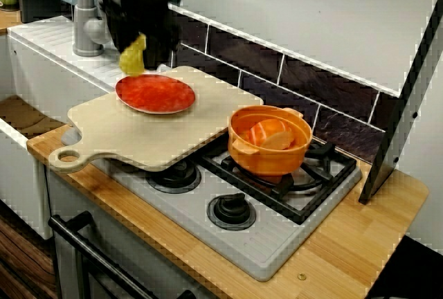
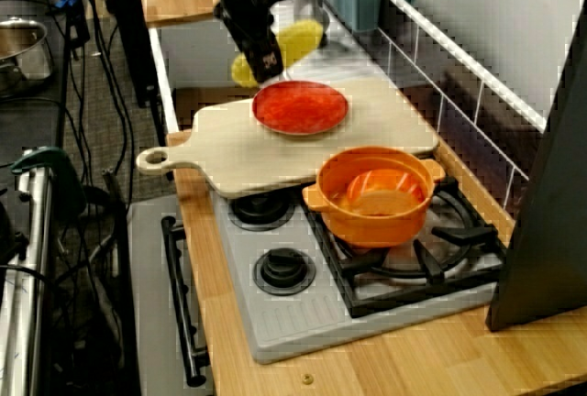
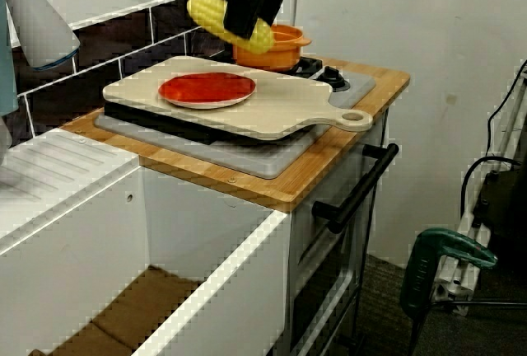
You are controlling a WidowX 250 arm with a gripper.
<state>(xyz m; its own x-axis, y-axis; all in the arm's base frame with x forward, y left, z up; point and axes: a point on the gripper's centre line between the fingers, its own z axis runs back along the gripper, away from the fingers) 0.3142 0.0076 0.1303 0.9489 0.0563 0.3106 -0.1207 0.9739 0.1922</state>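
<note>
1. One ear of yellow corn (image 3: 210,11) is hanging in the air at the upper middle of the view from the sink end. My pincer (image 3: 244,20) is clamping it across its middle, with both ends sticking out past the black jaws.
2. Seen from the stove end, the corn (image 2: 301,38) is sitting tilted at the upper middle of the frame, one end lower than the other. It is hovering over the far rim of the red plate (image 2: 300,107), not touching it.
3. That plate is lying flat and bare on a pale wooden cutting board (image 2: 248,150), which is resting partly over the grey stove (image 2: 303,323). The board's round handle is pointing toward the left edge of the frame.
4. At the centre right of the view facing the tiled wall, an orange pot (image 1: 268,157) is standing on a burner, just beside the board's corner. Orange and white pieces (image 1: 270,134) are lying inside it, and I cannot tell what they are.
5. I am judging the corn to be round and smooth enough to roll in the jaws, so I am favouring a square, firm grip and slow, straight moves.
6. I am relying on the two side views, since in the view facing the wall the pincer is hiding most of the ear.
7. I am reckoning the ear sits nearer the plate's rim than its middle. Dropped from here it could bounce off onto the board, so centring it and staying low look wise to me.
</note>
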